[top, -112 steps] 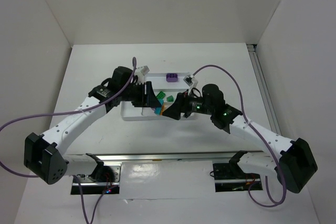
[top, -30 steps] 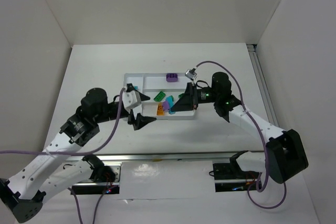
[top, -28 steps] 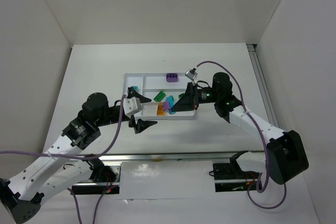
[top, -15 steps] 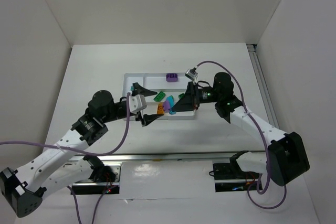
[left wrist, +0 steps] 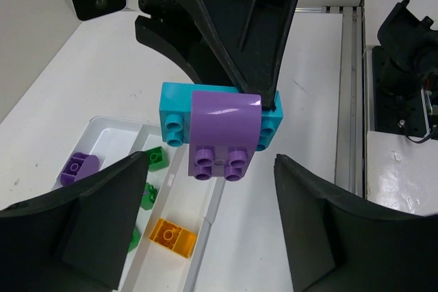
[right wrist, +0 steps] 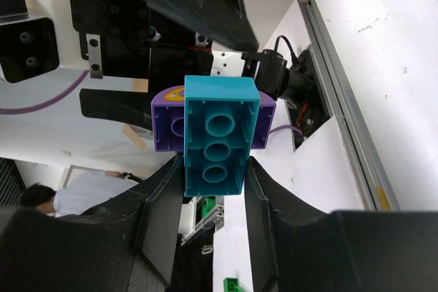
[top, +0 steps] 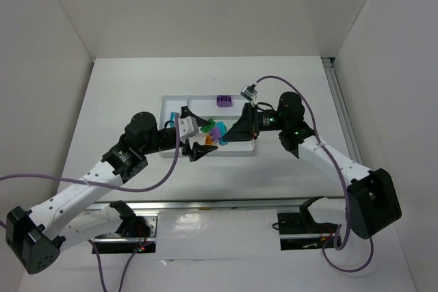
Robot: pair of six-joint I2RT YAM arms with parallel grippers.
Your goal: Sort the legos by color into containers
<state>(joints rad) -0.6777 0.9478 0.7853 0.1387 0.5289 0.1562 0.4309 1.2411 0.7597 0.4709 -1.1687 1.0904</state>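
Observation:
A teal lego [right wrist: 217,135] with a purple lego [left wrist: 226,126] stuck on it hangs above the white tray [top: 198,104], and my right gripper [right wrist: 213,169] is shut on the teal one. In the top view this pair [top: 217,130] is over the tray's middle. My left gripper [left wrist: 219,227] faces it from the left with its fingers [left wrist: 82,230] wide apart and empty, their tips just short of the purple lego. In the containers below lie a purple lego [left wrist: 77,167], three green legos [left wrist: 157,158] and an orange lego [left wrist: 173,236].
The tray's only purple lego [top: 223,100] sits at its far edge. Both arms crowd the tray from either side, the left gripper [top: 197,132] right next to the right gripper [top: 229,135]. A rail [top: 226,203] runs along the near table edge.
My left arm has swung in from the near left up to the held pair, its fingers drawing a little closer together. The right gripper has kept the joined legos almost still.

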